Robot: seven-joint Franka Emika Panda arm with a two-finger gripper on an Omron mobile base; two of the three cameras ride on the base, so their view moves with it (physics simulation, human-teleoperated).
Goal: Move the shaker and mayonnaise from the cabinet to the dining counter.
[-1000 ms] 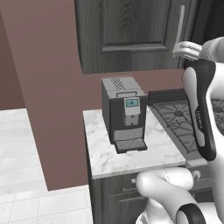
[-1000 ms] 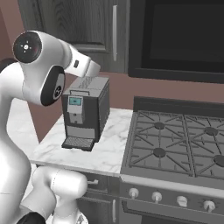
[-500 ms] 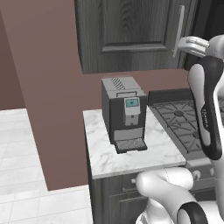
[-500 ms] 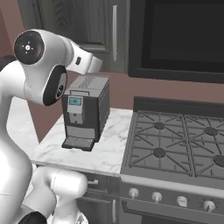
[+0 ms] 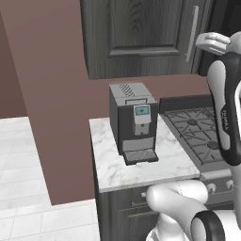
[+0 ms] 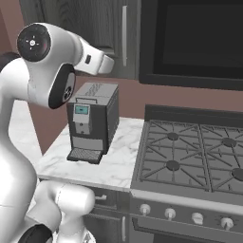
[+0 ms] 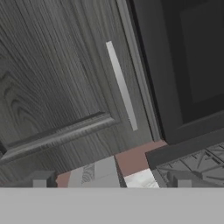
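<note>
We are facing the cabinet (image 7: pixel 57 83), its door shut, so the shaker and mayonnaise are presumably sitting hidden inside. We are judging the door stiff and rigid, best taken by its slim silver handle (image 7: pixel 122 86). Our gripper (image 7: pixel 109 183), spread wide and holding nothing, is hanging in front of that handle.

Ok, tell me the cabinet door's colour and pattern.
Dark grey wood grain on the cabinet door, clearest in the hand view.

cabinet (image 5: pixel 141 37) door shut, handle (image 7: pixel 121 86) unobstructed
</note>
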